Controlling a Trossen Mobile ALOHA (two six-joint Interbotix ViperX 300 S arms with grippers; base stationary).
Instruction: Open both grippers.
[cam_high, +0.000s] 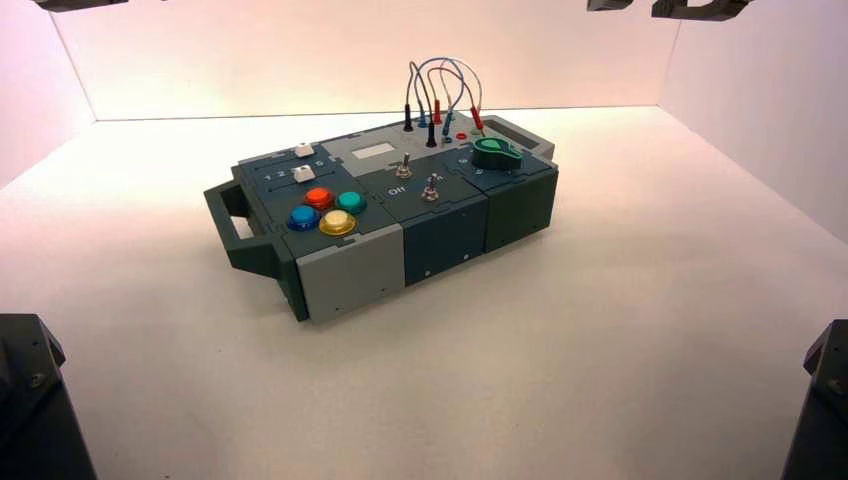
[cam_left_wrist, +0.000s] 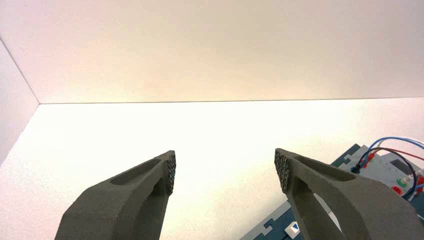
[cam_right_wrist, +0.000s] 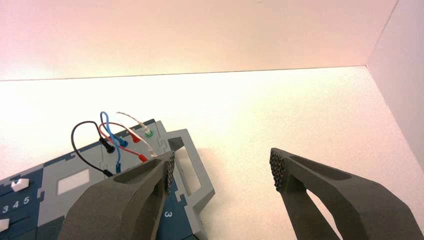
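Observation:
My left gripper (cam_left_wrist: 225, 172) is open, its two grey fingers wide apart with nothing between them. It hangs over bare white table beside the button box (cam_left_wrist: 280, 225). My right gripper (cam_right_wrist: 223, 170) is open and empty too, above the box's grey handle end (cam_right_wrist: 187, 160) and the wired sockets (cam_right_wrist: 120, 145). In the high view both grippers show only as dark slivers at the top edge, the left gripper (cam_high: 78, 4) and the right gripper (cam_high: 700, 8), well above and behind the box (cam_high: 450, 235).
The box stands turned on the white table and carries red (cam_high: 318, 197), teal (cam_high: 350, 202), blue (cam_high: 303, 217) and yellow (cam_high: 337, 222) buttons, a green knob (cam_high: 496, 153), two toggle switches (cam_high: 404, 166) and looped wires (cam_high: 440, 85). Black arm blocks (cam_high: 30, 400) fill the front corners. White walls enclose the table.

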